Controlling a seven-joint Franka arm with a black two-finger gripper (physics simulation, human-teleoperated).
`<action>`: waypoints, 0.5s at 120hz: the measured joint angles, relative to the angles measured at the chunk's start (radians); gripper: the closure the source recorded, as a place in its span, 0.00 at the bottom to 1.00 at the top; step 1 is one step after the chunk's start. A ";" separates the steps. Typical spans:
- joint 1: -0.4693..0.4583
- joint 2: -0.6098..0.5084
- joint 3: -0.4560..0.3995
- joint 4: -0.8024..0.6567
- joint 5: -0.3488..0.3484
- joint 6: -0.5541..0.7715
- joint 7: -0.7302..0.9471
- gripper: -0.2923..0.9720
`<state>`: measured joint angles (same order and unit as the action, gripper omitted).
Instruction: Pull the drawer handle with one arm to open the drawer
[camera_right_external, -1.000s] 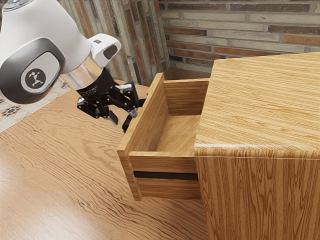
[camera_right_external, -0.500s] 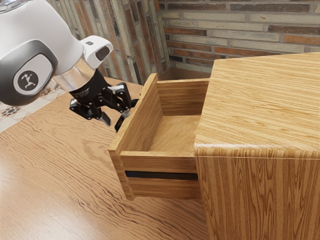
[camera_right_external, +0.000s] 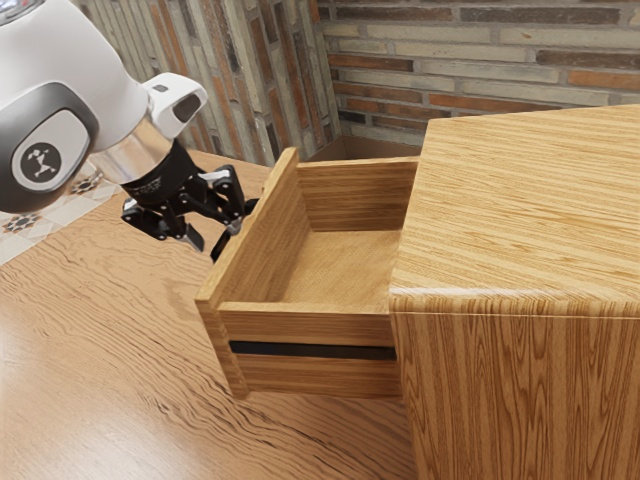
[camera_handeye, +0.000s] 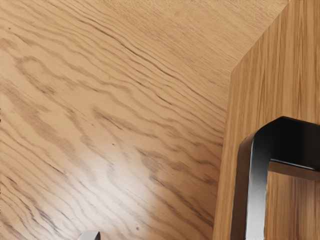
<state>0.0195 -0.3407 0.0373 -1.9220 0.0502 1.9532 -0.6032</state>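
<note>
Oak-grained wood covers nearly everything in this simulated scene. The table (camera_right_external: 100, 330) is a broad top of warm brown boards with dark, wavy grain and a soft sheen, running from the near edge to the far wall. A brick wall (camera_right_external: 480, 50) of grey, tan and rust-coloured courses closes off the far side and turns a corner near the middle. At the exterior view's far left, a strip of patterned floor tiles (camera_right_external: 25, 220) shows beyond the table's edge.

A wooden cabinet (camera_right_external: 520, 220) with a flat top stands on the table at the exterior view's right. Its drawer (camera_right_external: 330, 265) is pulled well out toward the exterior view's left, and its bare wooden floor is open to view. A dark strip (camera_right_external: 310, 350) runs along the drawer's near side.

The white arm (camera_right_external: 60, 100) comes in from the exterior view's upper left. Its black gripper (camera_right_external: 205, 240) hangs just beside the outer face of the drawer front, above the table. The drawer front hides the point of contact, so I cannot tell whether the gripper is closed on anything.

In the wrist view, the black handle (camera_handeye: 250, 190) shows as a squared metal loop. It stands off the drawer front (camera_handeye: 255, 100), with the table's grain spreading out beside it.
</note>
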 joint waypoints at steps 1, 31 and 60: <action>0.000 0.000 0.000 0.000 0.000 0.000 0.000 0.56; 0.009 -0.009 0.001 -0.011 0.013 0.000 -0.001 0.56; 0.014 -0.014 0.015 -0.013 0.016 -0.001 -0.001 0.56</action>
<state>0.0331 -0.3548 0.0519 -1.9353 0.0666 1.9526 -0.6039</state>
